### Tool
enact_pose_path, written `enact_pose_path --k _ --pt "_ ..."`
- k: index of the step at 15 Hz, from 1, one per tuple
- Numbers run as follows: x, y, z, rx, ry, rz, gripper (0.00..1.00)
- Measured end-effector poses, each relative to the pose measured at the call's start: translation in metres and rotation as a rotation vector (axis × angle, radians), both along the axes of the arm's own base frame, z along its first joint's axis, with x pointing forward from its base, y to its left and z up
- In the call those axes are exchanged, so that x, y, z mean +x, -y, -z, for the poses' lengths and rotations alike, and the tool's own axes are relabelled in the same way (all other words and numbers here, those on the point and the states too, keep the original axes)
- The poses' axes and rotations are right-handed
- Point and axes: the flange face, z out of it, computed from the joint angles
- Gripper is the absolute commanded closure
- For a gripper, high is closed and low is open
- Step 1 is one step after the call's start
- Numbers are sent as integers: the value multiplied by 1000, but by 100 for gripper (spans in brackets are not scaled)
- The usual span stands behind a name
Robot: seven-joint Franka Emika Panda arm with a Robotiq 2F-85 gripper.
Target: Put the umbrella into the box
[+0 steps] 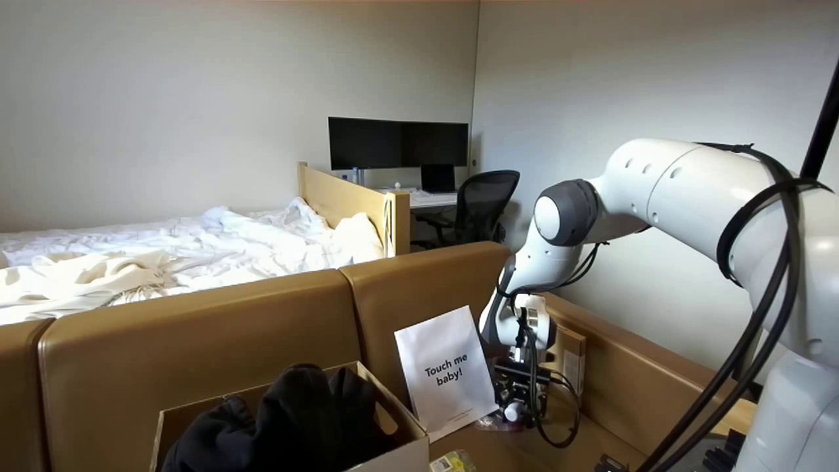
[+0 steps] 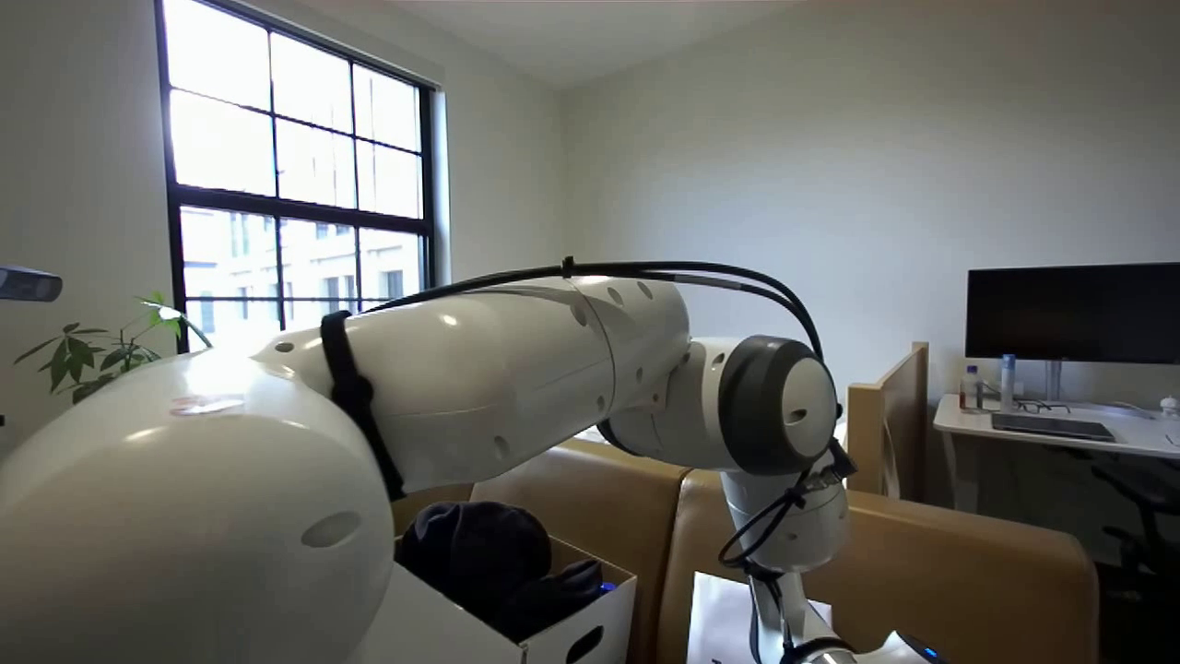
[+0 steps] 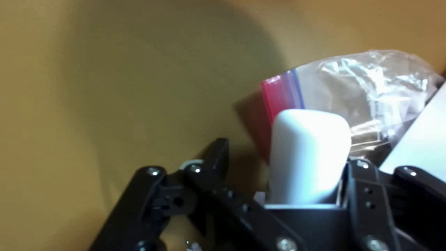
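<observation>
A smooth white rounded block, seemingly an end of the umbrella [image 3: 306,153], stands between my fingers in the wrist view; the rest of it is hidden. My gripper [image 3: 289,158] is open around it. The right finger is close beside it, and a clear gap separates it from the left finger. In an exterior view the gripper [image 1: 521,396] is low over the sofa seat. An open box [image 1: 400,449], brown inside and white outside with a handle hole, stands well to the left. It also shows in an exterior view [image 2: 613,609]. No tall flaps show.
Dark cloth [image 1: 282,419] fills the box. A printed white sheet [image 1: 446,373] leans against the sofa back [image 1: 196,341] beside the gripper. A clear zip bag [image 3: 359,83] lies beside the white block. A small brown carton [image 1: 573,360] stands behind the gripper; a small yellow-labelled pack [image 1: 452,462] lies in front.
</observation>
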Motion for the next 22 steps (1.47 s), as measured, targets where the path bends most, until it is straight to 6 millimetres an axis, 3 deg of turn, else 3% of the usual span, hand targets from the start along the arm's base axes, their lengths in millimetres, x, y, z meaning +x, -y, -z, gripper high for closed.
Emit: enact_pose_path --k 3,8,10,14,22 --pt "10 12 -14 -17 18 15 85" --pt "21 5 -28 -35 10 49 97" --pt "25 2 -46 -55 10 53 92" --pt "39 -14 -115 -206 23 43 89" --pt "45 -79 -256 -563 0 106 90"
